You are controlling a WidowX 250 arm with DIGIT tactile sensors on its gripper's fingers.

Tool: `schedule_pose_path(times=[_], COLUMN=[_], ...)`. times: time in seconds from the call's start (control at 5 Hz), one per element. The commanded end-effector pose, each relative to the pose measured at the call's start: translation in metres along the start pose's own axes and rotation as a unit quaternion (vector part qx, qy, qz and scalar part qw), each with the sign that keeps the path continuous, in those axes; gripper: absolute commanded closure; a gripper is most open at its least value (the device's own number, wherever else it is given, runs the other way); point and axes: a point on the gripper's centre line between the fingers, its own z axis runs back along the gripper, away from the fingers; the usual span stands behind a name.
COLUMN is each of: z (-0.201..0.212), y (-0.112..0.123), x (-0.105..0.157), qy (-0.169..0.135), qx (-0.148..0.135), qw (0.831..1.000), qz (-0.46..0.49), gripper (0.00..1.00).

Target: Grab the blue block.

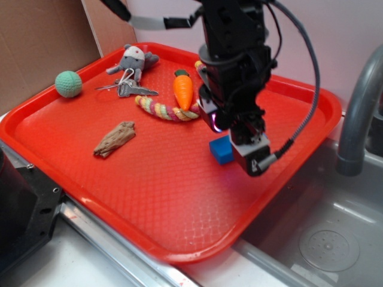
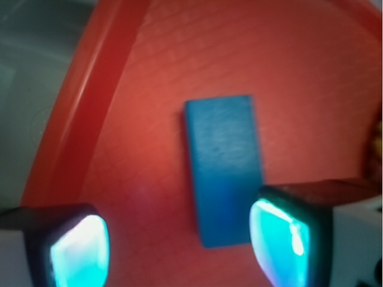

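Note:
The blue block (image 1: 221, 149) lies flat on the red tray (image 1: 149, 197), toward its right side. My gripper (image 1: 234, 142) hangs right over the block and hides part of it in the exterior view. The wrist view shows the blue block (image 2: 224, 161) as a long rectangle running away from me. My gripper (image 2: 179, 248) is open, with its two glowing cyan pads (image 2: 280, 238) wide apart. The block's near end sits between them, close to the right pad and well off from the left one. Nothing is held.
On the tray's far side are a green ball (image 1: 68, 84), a grey plush mouse (image 1: 133, 61), keys (image 1: 128, 89), a toy carrot (image 1: 183, 88), a braided rope (image 1: 164, 110) and a wood piece (image 1: 115, 139). A steel sink (image 1: 335, 239) and faucet (image 1: 359, 113) lie to the right.

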Motion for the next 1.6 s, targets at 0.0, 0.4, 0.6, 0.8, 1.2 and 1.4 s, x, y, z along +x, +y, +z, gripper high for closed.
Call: schedule_pose_path(times=[0.0, 0.4, 0.6, 0.8, 1.2, 1.4], z=[-0.006, 0.010, 0.025, 0.039, 0.068, 0.087], y=[0.021, 0.064, 0.068, 0.067, 0.020, 0.003], x=[0.008, 0.044, 0.059, 0.068, 0.028, -0.009], qy=[0.002, 0.003, -0.009, 0.005, 0.113, 0.108], qx=[-0.015, -0.006, 0.013, 0.035, -0.018, -0.042], qw=[1.000, 1.000, 0.997, 0.996, 0.980, 0.952], qz=[0.006, 0.014, -0.076, -0.084, 0.163, 0.284], gripper=[0.00, 0.00, 0.00, 0.00, 0.00, 0.00])
